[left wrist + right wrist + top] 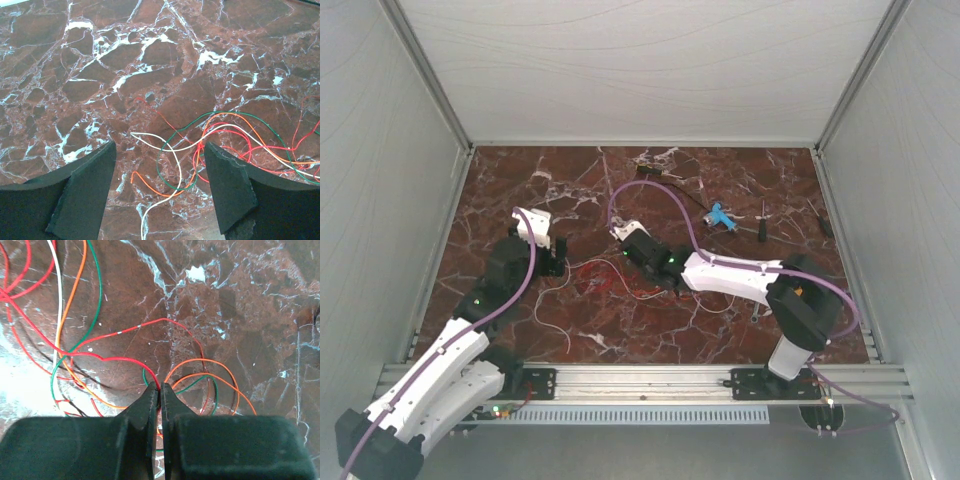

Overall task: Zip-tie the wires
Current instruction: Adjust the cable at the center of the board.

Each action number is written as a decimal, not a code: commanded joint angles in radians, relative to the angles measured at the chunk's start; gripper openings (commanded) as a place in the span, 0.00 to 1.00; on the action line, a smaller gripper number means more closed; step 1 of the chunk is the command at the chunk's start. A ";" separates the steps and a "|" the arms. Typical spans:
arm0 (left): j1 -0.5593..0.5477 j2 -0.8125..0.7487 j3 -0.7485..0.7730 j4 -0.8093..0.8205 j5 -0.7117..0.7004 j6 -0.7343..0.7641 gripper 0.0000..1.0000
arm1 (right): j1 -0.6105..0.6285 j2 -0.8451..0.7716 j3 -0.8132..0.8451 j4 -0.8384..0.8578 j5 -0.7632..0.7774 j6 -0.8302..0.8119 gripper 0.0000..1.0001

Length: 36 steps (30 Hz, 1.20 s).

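Note:
The wires (pixel 605 278) are a loose tangle of thin red, orange, green and white strands on the marble table (pixel 520 180), between the two arms. My left gripper (pixel 560 266) hovers open just left of the tangle. In the left wrist view, wire loops (pixel 199 150) lie on the marble between its spread fingers (pixel 160 150), untouched. My right gripper (pixel 640 270) is shut at the tangle's right side. In its wrist view a red strand (pixel 100 356) and an orange one run into the closed tips (pixel 160 387). A thin black strip (pixel 685 195), possibly the zip tie, lies further back.
A small blue object (pixel 722 217) and two black-handled screwdrivers (pixel 761 225) (pixel 820 218) lie at the back right. White enclosure walls stand on three sides. A purple cable (pixel 650 190) arcs over the right arm. A loose white strand (pixel 555 325) trails toward the near rail.

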 commanded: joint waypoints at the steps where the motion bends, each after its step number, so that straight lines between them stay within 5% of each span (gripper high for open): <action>1: 0.002 -0.009 0.010 0.034 0.000 0.010 0.71 | -0.004 0.048 0.000 -0.010 0.043 -0.014 0.00; 12: 0.002 -0.011 0.012 0.035 0.004 0.013 0.72 | -0.004 0.103 0.054 -0.048 0.050 -0.008 0.14; 30: 0.002 -0.068 0.006 0.052 -0.046 0.026 0.78 | -0.026 -0.168 0.139 -0.061 -0.061 -0.010 0.77; 36: 0.002 -0.096 -0.006 0.061 -0.049 0.041 1.00 | -0.191 -0.158 0.194 0.017 -0.150 -0.036 0.79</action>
